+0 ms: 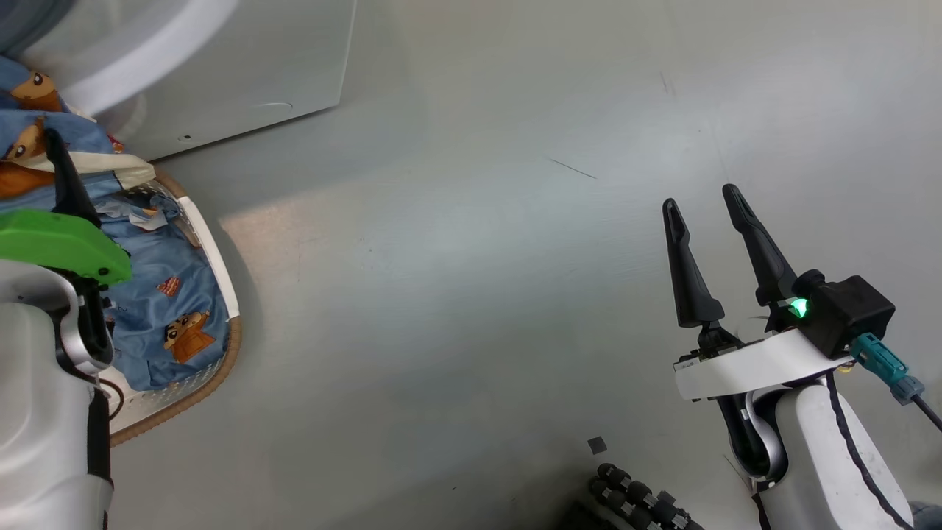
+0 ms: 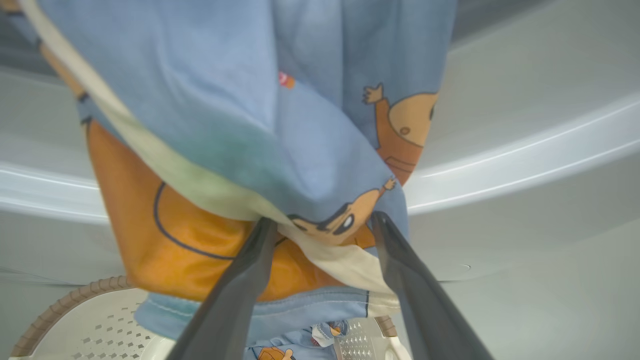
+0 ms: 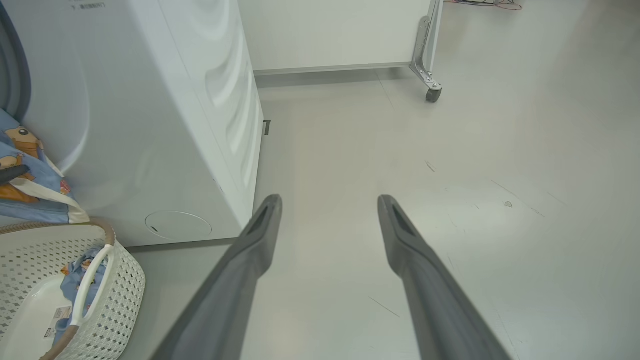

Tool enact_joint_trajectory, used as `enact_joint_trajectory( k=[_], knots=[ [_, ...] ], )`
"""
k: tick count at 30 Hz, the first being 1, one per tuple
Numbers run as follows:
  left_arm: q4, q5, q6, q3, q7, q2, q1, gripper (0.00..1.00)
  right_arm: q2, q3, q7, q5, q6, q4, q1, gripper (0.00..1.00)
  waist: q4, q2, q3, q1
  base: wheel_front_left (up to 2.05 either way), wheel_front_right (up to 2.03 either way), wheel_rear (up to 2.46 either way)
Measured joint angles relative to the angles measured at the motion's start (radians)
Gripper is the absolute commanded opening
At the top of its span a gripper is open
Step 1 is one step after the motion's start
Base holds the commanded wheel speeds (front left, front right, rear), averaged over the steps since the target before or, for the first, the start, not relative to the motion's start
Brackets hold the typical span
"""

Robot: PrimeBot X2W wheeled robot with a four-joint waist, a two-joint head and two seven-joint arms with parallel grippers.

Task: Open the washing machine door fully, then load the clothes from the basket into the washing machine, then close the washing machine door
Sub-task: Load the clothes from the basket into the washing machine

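Your left pincer point(image 2: 324, 220) stands spread wide, a fold of the clothes point(image 2: 300, 125) lying between its tips but not clamped; the right pincer point(image 1: 700, 199) is likewise released and empty, over bare floor point(image 1: 471, 309) well apart from the load. That blue garment hangs down the front of the washing machine point(image 3: 150, 125), its lower edge at the basket point(image 3: 125, 285) just beside the machine, where more fabric lies. Watch for it sliding down: with nothing gripping it, its own weight could pull it into the basket or onto the floor. Draw the arm away carelessly and a finger may snag the fold and drag it. Left dangling, it would jam in the door.
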Motion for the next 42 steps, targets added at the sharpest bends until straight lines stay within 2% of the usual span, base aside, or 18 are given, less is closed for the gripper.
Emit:
enact_joint_trajectory(
  k=[16,17,18,19,21,22,26,28,42],
  knots=[
    [0.086,0.0,0.002,0.037,-0.083,0.019,-0.109,1.0,0.007,0.012,0.0,0.0,0.0,0.001,-0.014,1.0,-0.015,0.0,0.031,-0.0001,0.0,0.0,0.0],
    [0.091,0.0,0.002,0.037,-0.093,0.019,-0.11,0.86,0.007,0.012,0.0,0.0,0.0,0.001,-0.014,1.0,-0.016,0.0,0.032,0.0,0.0,0.0,0.0],
    [0.094,0.0,0.002,0.037,-0.099,0.019,-0.111,0.86,0.007,0.011,0.0,0.0,0.0,0.001,-0.014,1.0,-0.016,0.0,0.033,-0.0001,0.0,0.0,0.0],
    [0.098,0.001,0.002,0.036,-0.101,0.019,-0.113,0.61,0.007,0.01,0.0,0.0,0.0,0.001,-0.015,1.0,-0.016,0.0,0.034,-0.0001,0.0,0.0,0.0],
    [0.108,0.006,0.002,0.034,-0.11,0.019,-0.117,0.33,0.007,0.007,0.0,0.0,0.0,0.001,-0.016,1.0,-0.016,0.0,0.034,-0.0001,0.0,0.0,0.0],
    [0.114,0.006,0.002,0.032,-0.11,0.019,-0.121,0.26,0.007,0.005,0.0,0.0,0.0,0.001,-0.016,1.0,-0.015,0.0,0.035,-0.0001,0.0,0.0,0.0],
    [0.127,0.006,0.002,0.028,-0.123,0.016,-0.126,0.12,0.007,-0.003,0.0,0.0,0.0,0.001,-0.02,1.0,-0.011,0.0,0.034,-0.0001,0.0,0.0,0.0],
    [0.135,0.006,0.002,0.024,-0.128,0.011,-0.13,0.0,0.009,-0.017,0.0,0.0,0.0,0.001,-0.02,1.0,-0.007,0.0,0.033,0.0,0.0,0.0,0.0],
    [0.142,-0.004,-0.013,0.017,-0.158,-0.041,-0.104,0.0,0.009,-0.047,0.0,0.0,0.0,0.002,-0.019,1.0,0.057,0.0,0.002,0.0,0.0,0.0,0.0]
  ],
)
